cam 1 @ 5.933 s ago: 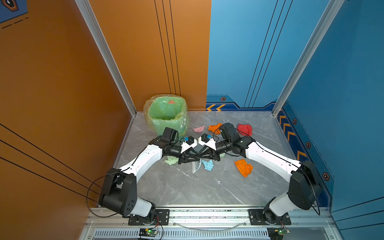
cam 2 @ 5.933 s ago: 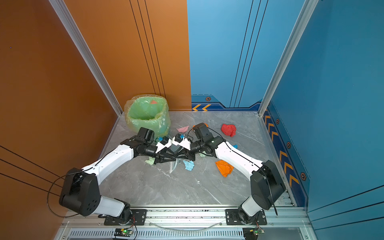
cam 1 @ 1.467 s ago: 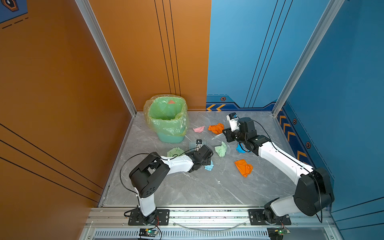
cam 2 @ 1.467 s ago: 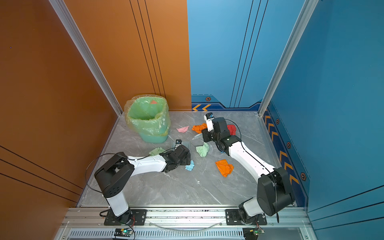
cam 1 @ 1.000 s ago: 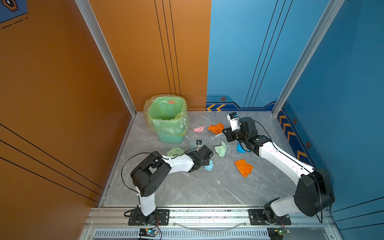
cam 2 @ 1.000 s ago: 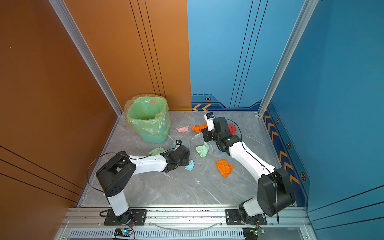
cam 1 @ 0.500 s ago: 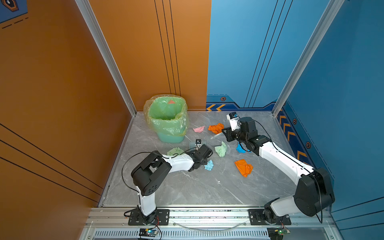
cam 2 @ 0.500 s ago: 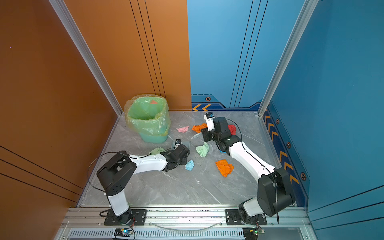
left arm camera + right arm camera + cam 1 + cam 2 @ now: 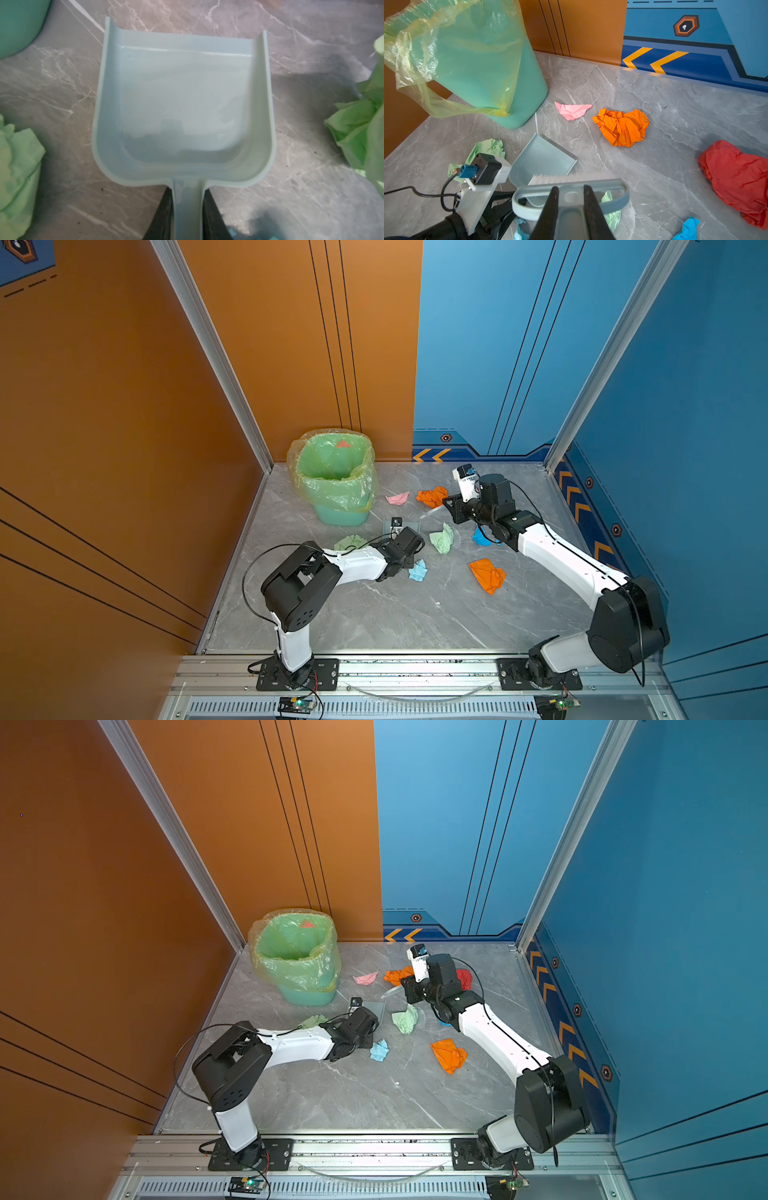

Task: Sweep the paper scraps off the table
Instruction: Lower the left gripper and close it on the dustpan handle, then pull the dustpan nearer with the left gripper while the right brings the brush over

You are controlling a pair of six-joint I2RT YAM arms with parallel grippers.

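Left fingers (image 9: 163,216) are clamped on the dustpan (image 9: 182,93) handle. The pan is empty, lip down on the tabletop (image 9: 62,72).

Paper scraps are all loose on the tabletop, none in the pan:
- pale green wad (image 9: 351,542), beside my left wrist
- pink scrap (image 9: 397,498), near the bin (image 9: 340,512)
- light blue wad (image 9: 417,570)
- orange wad (image 9: 432,495)
- second green wad (image 9: 442,537)
- bright blue wad (image 9: 481,537)
- front orange wad (image 9: 486,574)

Right fingers (image 9: 551,207) are closed on the brush (image 9: 571,187) grip, bristles near the pan.

My read on handling:
- The wads are light, soft and springy, so they'll skate on slick marble and bounce off the lip.
- No pinching. Push low from behind each wad with the bristles.
- The pan is stiff, light plastic, and the handle is the right hold.

Views:
- Only the left wrist view shows the pan's whole inside.
- The right wrist view shows much of the red wad (image 9: 737,182). In a top view only the red wad's edge (image 9: 464,979) peeks past my right arm.
- The front orange wad appears in the top views only.
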